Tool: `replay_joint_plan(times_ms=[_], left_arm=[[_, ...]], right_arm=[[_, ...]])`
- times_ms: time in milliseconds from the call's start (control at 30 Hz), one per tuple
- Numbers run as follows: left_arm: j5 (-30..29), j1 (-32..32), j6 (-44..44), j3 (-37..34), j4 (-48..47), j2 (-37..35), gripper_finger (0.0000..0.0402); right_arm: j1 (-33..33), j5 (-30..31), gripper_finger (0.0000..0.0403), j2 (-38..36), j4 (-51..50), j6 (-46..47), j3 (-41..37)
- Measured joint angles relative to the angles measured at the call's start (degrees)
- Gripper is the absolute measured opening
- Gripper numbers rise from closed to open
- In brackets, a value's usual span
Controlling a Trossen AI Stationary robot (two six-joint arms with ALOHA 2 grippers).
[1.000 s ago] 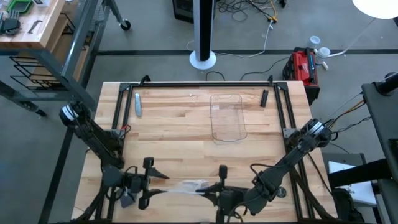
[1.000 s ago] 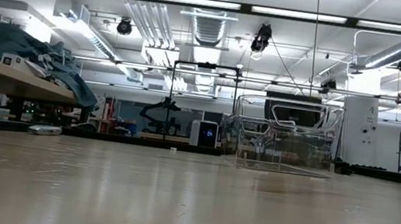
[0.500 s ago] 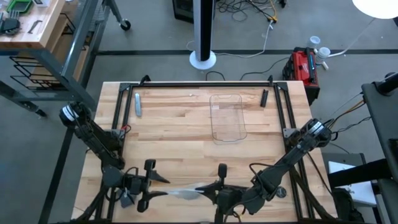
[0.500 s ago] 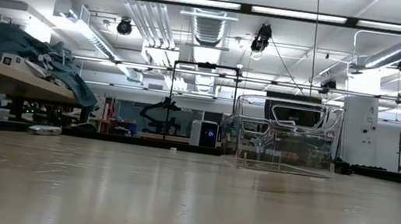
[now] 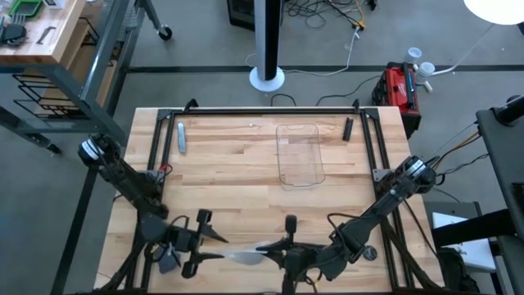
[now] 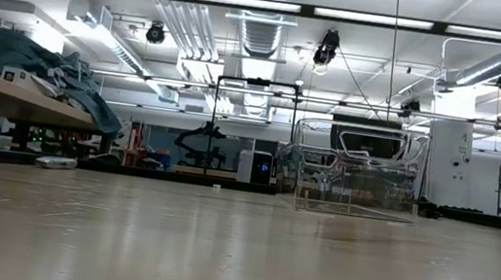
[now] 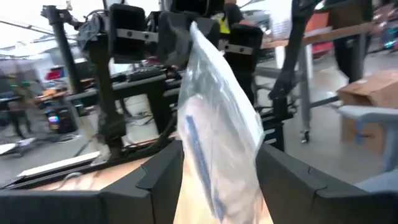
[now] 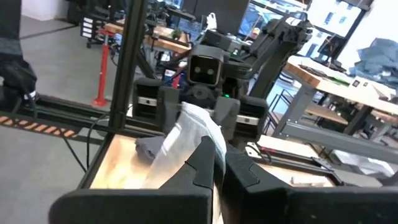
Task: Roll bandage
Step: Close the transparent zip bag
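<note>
Two claws have one clear wrapper (image 5: pixel 243 256) between them: left claw (image 5: pixel 219 246) open, right claw (image 5: pixel 264 248) pinching it

My high view looks straight down from well above, taking in the whole table (image 5: pixel 246 176) with floor around it. The clear tray (image 5: pixel 300 155) sits just right of centre in the upper half of the frame.

My low view sits at table-top height, facing level across the wood into the room; the same tray (image 6: pixel 356 171) stands right of centre, far off.

My left wrist view looks forward, very close, between its own fingers (image 7: pixel 158 171) at the frame's bottom, towards the right arm.

My right wrist view faces back the opposite way; the left arm's camera housing (image 8: pixel 206 68) shows in the upper centre.
</note>
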Motion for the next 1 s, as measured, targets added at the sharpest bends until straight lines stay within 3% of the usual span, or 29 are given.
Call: replay_joint_plan(times_ms=[100, 233, 467, 800, 1000], left_arm=[[2.6, 1.2, -1.2, 0.6, -0.1, 0.0, 0.0165], [-0.1, 1.6, -0.9, 1.3, -0.6, 0.1, 0.0136], [-2.4, 1.6, -3.0, 1.5, -8.4, 0.2, 0.0013], [-2.8, 1.3, -3.7, 1.6, -13.8, 0.2, 0.0001], [-2.9, 1.1, -4.9, 1.6, -16.5, 0.2, 0.0000]], right_arm=[[-0.8, 0.0, 0.0000, 0.6, 0.5, 1.3, 0.0], [-1.5, -1.1, 0.0000, 2.5, 0.4, 3.4, 0.0], [-1.9, -1.0, 0.0000, 3.5, -0.3, 7.1, -0.1], [-1.9, -1.0, 0.0005, 3.5, -3.9, 11.6, -0.1], [-1.9, -1.1, 0.0052, 3.5, -13.9, 19.6, 0.0]])
